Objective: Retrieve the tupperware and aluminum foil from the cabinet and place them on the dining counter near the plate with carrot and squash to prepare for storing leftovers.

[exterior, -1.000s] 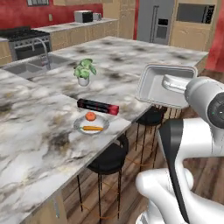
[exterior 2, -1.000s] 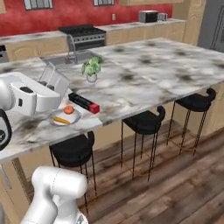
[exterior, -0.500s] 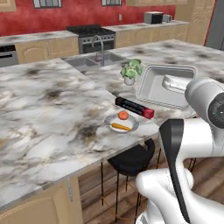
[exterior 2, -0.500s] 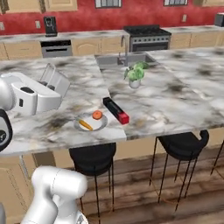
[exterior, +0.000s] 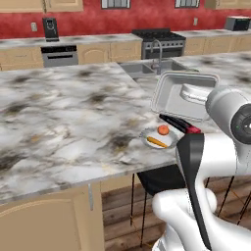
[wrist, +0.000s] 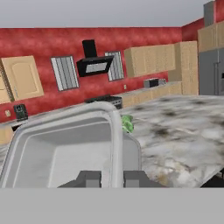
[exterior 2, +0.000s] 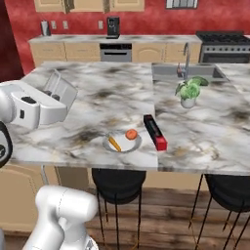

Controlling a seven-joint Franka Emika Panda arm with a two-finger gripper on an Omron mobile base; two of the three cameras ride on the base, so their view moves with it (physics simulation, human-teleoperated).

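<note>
Fig.: Gripper [wrist: 110, 178] w/ jaws clenched on tupperware rim, held above dining table.

Detail: In hand view the two dark fingertips [wrist: 89, 178] pinch one wall of the grey tupperware [wrist: 61, 148], its open tray facing the camera. Left base view: tupperware [exterior: 184, 93] is tilted up on edge, in the air, over the table's near edge [exterior: 73, 117]. Right base view: it [exterior 2: 59, 90] sits at the arm's end, left of the plate [exterior 2: 122, 142]. Plate carries carrot [exterior 2: 114, 143] & a round orange piece [exterior 2: 131, 134]. Aluminum foil box [exterior 2: 155, 132] lies flat just right of plate, red end toward the near edge. Potted plant [exterior 2: 188, 91] stands further back, nr sink [exterior 2: 181, 72].
</note>
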